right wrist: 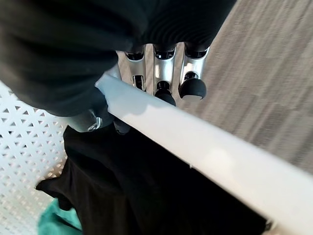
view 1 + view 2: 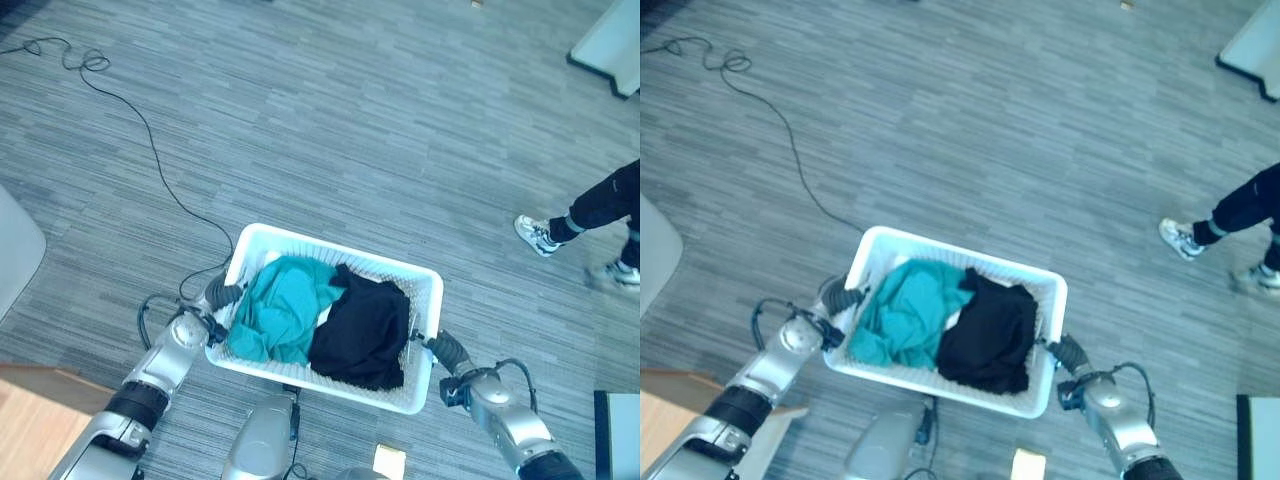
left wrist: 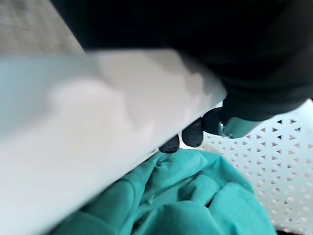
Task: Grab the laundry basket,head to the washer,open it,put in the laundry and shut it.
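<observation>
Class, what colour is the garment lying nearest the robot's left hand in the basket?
Teal garment, clearest in the left eye view.

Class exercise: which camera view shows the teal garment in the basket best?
The left eye view: the teal garment lies whole in the white basket, beside the black garment. The right eye view matches; the left wrist view shows folds; the right wrist view, a corner.

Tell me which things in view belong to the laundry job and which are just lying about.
Belongs to the job:
- white laundry basket, gripped at its rim by the left hand and the right hand
- teal garment in the basket
- black garment beside it in the basket

Just lying about:
- black cable on the floor
- wooden surface at the robot's left
</observation>
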### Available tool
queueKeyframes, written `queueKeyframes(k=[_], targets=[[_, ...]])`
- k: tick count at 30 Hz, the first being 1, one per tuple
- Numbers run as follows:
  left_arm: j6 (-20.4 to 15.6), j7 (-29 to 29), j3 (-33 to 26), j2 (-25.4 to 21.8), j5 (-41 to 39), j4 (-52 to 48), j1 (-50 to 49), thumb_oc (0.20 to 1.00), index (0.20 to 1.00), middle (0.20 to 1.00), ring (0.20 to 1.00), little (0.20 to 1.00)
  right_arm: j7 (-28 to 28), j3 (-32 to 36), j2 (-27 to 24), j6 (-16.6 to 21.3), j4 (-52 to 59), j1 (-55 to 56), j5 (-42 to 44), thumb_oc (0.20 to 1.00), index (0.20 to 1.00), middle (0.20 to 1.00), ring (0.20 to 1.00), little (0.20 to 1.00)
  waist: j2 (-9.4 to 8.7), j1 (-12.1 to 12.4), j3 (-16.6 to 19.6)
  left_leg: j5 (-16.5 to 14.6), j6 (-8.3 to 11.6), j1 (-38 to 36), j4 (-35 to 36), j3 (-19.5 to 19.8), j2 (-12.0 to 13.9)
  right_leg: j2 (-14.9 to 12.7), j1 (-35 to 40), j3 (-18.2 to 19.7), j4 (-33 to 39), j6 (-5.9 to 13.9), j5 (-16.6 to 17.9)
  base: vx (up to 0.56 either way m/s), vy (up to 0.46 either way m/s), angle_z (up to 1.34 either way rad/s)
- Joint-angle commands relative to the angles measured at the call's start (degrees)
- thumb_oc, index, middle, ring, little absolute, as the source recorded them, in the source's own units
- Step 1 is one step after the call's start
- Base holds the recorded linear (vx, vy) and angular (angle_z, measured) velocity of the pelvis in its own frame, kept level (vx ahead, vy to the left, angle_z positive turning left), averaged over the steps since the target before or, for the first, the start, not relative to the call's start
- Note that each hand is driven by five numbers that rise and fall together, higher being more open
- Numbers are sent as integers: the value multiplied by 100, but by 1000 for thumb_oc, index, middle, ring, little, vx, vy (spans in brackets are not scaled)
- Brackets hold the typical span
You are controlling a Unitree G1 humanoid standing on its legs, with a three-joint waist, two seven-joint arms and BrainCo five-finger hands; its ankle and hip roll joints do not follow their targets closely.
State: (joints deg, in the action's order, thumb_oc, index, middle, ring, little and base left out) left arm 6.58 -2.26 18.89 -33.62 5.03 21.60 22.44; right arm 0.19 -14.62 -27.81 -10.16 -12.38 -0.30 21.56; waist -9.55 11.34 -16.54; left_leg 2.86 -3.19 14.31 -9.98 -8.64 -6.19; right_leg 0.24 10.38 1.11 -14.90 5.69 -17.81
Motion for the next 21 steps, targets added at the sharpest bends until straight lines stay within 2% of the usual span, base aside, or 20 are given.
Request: queueKeyframes(k=[1,2,3,4,5,6,7,8,10,11,13,14,15,16,17,18,19,21], targets=[[-154,-278,-389,-192,56,-188,89,200,200,200,200,200,539,264,75,487,473,-349,-56,200,200,200,200,200,251,-334,414,-587,-322,-378,93,196,250,-153,-1175,-359,-2379,623,2469,229,75,-23],[-153,-278,-395,-187,56,-187,92,200,200,200,200,200,540,264,69,485,474,-354,-57,200,200,200,200,200,262,-349,421,-560,-317,-364,110,210,256,-146,-1199,-377,-2387,613,2479,356,88,-13],[-125,-287,-411,-179,48,-185,125,200,200,200,200,200,560,313,51,468,529,-334,-59,200,200,200,200,200,373,-474,374,-672,-309,-700,213,329,288,-229,-1608,-528,-2389,456,2130,609,19,29],[-133,-304,-389,-141,12,-153,176,200,200,200,200,200,554,458,-32,478,627,-196,-17,200,200,200,200,200,498,-788,327,-840,-208,-1182,275,643,240,-237,-2058,-744,-1891,205,1511,1040,-96,86],[-179,-312,-343,-53,-39,-49,274,200,200,200,200,200,511,596,-114,507,637,-64,71,200,200,200,200,200,519,-1029,311,-1077,-74,-1585,272,998,204,-230,-2307,-669,-816,146,1337,1158,-238,109],[-211,-348,-288,28,-77,18,366,200,200,200,200,200,489,656,-195,493,617,7,107,200,200,200,200,200,504,-1154,332,-1277,23,-1802,250,1227,192,-289,-2398,-434,346,190,1595,744,-222,154],[-213,-349,-287,30,-77,20,368,200,200,200,200,200,489,657,-197,493,617,8,108,200,200,200,200,200,515,-1155,323,-1283,24,-1814,248,1231,201,-281,-2374,-441,368,189,1605,566,-194,168],[-232,-385,-244,121,-68,151,501,200,200,200,200,200,453,694,-253,487,586,35,140,200,200,200,200,200,530,-1236,298,-1420,98,-2042,261,1368,266,-356,-2693,-336,896,279,1906,429,-155,173],[-241,-452,-143,194,53,256,613,200,200,200,200,200,480,752,-282,468,576,141,162,200,200,200,200,200,585,-1344,299,-1626,221,-2487,256,1560,385,-595,-3063,-590,1636,457,2258,638,-224,99],[-247,-459,-135,207,54,270,622,200,200,200,200,200,480,757,-289,473,571,143,162,200,200,200,200,200,637,-1372,284,-1648,229,-2517,259,1594,439,-565,-2997,-650,1682,453,2262,525,-189,116],[-249,-418,-49,288,91,321,631,200,200,200,200,200,513,864,-334,457,610,330,199,200,200,200,200,200,541,-1460,400,-1692,328,-2738,111,1712,457,-628,-2780,-640,1666,489,2458,548,-287,107],[-283,-374,-87,351,106,290,454,200,200,200,200,200,553,942,-371,444,622,480,195,200,200,200,200,200,502,-1509,560,-1419,515,-2976,-148,1657,689,-583,-2686,-648,1276,375,2652,558,-331,51],[-281,-373,-90,351,105,284,442,200,200,200,200,200,553,938,-372,444,623,486,194,200,200,200,200,200,557,-1508,565,-1463,515,-3005,-150,1646,749,-529,-2663,-669,1266,379,2608,525,-354,57],[-293,-348,-79,391,58,279,379,200,200,200,200,200,561,954,-379,438,626,543,240,200,200,200,200,200,608,-1534,630,-1052,630,-2804,-670,1543,958,-445,-2503,-708,1211,279,2552,311,-271,78],[-290,-311,32,474,46,298,400,200,200,200,200,200,559,1009,-434,447,656,642,342,200,200,200,200,200,592,-1580,614,-211,669,-2368,-1622,1490,1180,-349,-2370,-661,1063,88,2487,403,-451,51],[-263,-282,0,421,-24,256,336,200,200,200,200,200,515,1049,-450,462,648,698,377,200,200,200,200,200,503,-1526,596,102,594,-1986,-2379,1281,1341,-286,-2159,-672,1048,-60,2397,434,-626,18],[-235,-271,-37,373,-162,160,297,200,200,200,200,200,444,995,-466,522,612,652,516,200,200,200,200,200,413,-1389,501,302,446,-1300,-3609,1178,1438,-89,-1784,-707,1106,-344,2204,399,-573,28],[-236,-271,-49,395,-227,115,323,200,200,200,200,200,381,1017,-564,526,615,693,488,200,200,200,200,200,357,-1271,405,172,326,-767,-3845,993,1567,88,-1468,-654,1107,-492,1950,349,-401,6]])
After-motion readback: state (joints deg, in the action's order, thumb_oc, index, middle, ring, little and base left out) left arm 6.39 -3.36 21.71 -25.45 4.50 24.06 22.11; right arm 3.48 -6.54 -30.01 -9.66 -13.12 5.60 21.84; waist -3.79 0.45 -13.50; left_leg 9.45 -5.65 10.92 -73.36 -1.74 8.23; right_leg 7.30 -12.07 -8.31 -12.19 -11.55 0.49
